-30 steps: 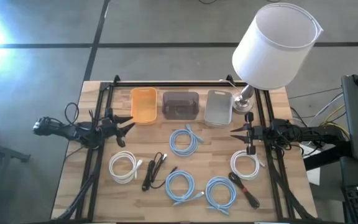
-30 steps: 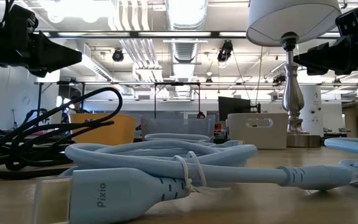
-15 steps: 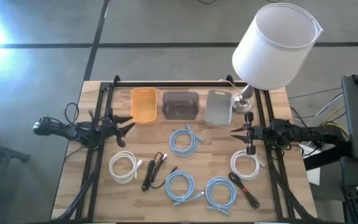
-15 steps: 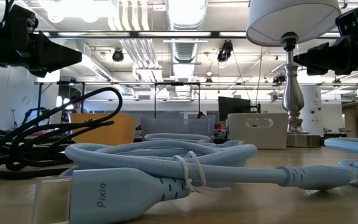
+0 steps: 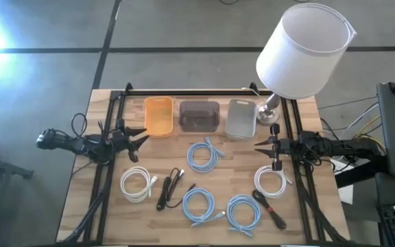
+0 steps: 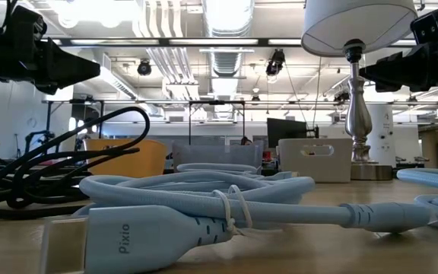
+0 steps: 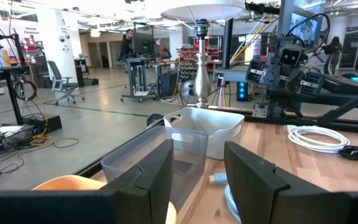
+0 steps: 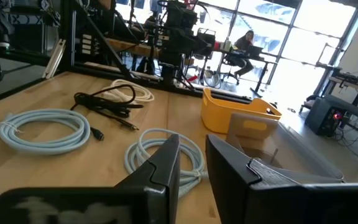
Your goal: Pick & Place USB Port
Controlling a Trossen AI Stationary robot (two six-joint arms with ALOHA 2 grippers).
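Note:
Several coiled USB cables lie flat on the wooden table: light blue ones (image 5: pixel 204 154) (image 5: pixel 199 204) (image 5: pixel 243 211), white ones (image 5: pixel 136 183) (image 5: pixel 271 182), and black ones (image 5: pixel 170 187) (image 5: pixel 269 209). Along the far side stand an orange bin (image 5: pixel 158 115), a dark clear bin (image 5: pixel 199 115) and a grey bin (image 5: pixel 241 118). My left gripper (image 5: pixel 141 135) hovers open above the table's left side, pointing right, near the orange bin. My right gripper (image 5: pixel 259 144) hovers open above the right side, pointing left, above the white coil. In the wrist views both the left gripper (image 7: pixel 197 174) and the right gripper (image 8: pixel 192 165) are empty.
A lamp with a white shade (image 5: pixel 306 51) stands on its metal base (image 5: pixel 267 113) at the far right corner, beside the grey bin. A black frame rail (image 5: pixel 190 91) runs along the far edge. In the low view a blue connector (image 6: pixel 150 228) lies nearest the near edge.

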